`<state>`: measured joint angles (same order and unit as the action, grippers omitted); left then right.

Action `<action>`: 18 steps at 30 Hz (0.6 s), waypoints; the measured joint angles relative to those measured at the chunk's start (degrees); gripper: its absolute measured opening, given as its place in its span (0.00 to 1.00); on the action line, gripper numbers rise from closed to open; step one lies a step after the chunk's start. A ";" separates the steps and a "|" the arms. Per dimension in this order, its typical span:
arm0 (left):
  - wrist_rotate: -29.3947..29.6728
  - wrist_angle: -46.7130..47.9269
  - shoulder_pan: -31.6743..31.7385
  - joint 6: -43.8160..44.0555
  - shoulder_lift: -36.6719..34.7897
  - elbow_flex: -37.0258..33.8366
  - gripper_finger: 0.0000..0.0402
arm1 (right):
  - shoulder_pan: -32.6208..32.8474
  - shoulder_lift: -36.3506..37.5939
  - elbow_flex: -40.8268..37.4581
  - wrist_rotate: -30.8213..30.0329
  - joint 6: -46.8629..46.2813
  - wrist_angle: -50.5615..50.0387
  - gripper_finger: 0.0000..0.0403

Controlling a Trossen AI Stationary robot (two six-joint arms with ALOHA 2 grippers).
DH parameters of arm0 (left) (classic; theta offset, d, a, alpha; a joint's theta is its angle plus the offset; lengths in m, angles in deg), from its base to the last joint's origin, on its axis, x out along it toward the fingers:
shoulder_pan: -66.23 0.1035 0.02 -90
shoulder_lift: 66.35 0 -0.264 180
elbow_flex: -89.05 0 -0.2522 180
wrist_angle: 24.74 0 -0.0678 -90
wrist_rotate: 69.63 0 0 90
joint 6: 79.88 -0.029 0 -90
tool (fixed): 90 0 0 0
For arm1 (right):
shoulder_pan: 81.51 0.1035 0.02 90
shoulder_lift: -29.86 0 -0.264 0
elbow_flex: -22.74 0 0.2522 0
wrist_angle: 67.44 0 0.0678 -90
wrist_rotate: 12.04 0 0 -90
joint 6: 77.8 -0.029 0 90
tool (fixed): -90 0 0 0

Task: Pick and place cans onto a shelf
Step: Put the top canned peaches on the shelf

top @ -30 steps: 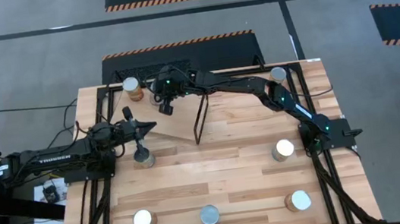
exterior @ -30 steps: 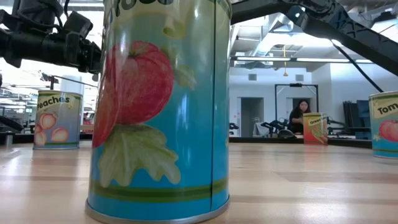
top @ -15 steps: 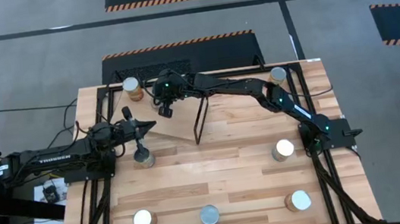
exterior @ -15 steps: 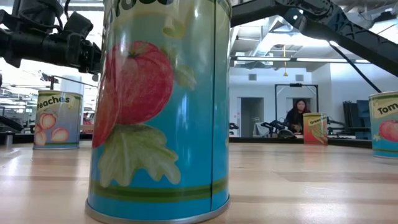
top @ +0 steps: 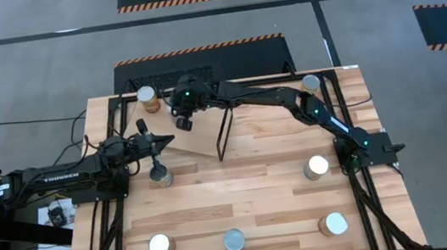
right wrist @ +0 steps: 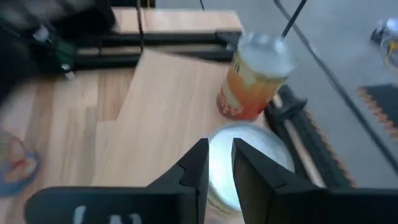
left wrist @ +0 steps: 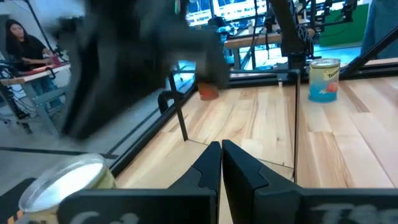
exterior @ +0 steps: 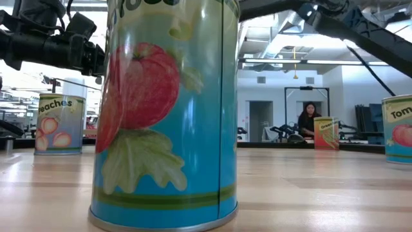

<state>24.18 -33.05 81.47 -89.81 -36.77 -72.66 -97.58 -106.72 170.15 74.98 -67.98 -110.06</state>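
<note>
While its empty fingers point toward a silver-topped can (right wrist: 245, 163), the right gripper (top: 183, 119) hangs above the tilted shelf (top: 196, 141), beside an orange can (top: 148, 98). Left gripper (top: 157, 144) waits pressed closed near another can (top: 160, 177). A person (exterior: 309, 120) sits beyond the wood-plank tabletop (top: 250, 199).

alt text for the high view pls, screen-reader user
Overhead of a wood table: the right gripper reaches across over the tilted shelf at the back, near an orange can. The left gripper waits above a can; five more cans stand around the table.
</note>
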 joint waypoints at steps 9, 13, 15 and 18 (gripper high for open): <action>0.02 0.93 0.00 0.61 0.00 0.00 0.01 | 0.78 13.98 0.22 -3.41 9.41 -23.51 0.03; 0.05 2.08 0.00 1.60 0.02 1.04 0.01 | 0.17 16.23 0.13 -3.35 8.98 -28.69 0.01; 0.05 2.43 0.00 2.23 0.02 1.55 0.01 | 0.43 16.11 0.10 -3.35 9.20 -28.60 0.01; 0.07 3.31 0.00 2.72 0.02 2.11 0.01 | 0.74 15.89 -0.59 -0.54 9.83 -26.00 0.01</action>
<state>24.25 -29.74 81.47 -87.09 -36.74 -70.55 -96.84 -90.82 169.56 74.43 -58.16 -136.06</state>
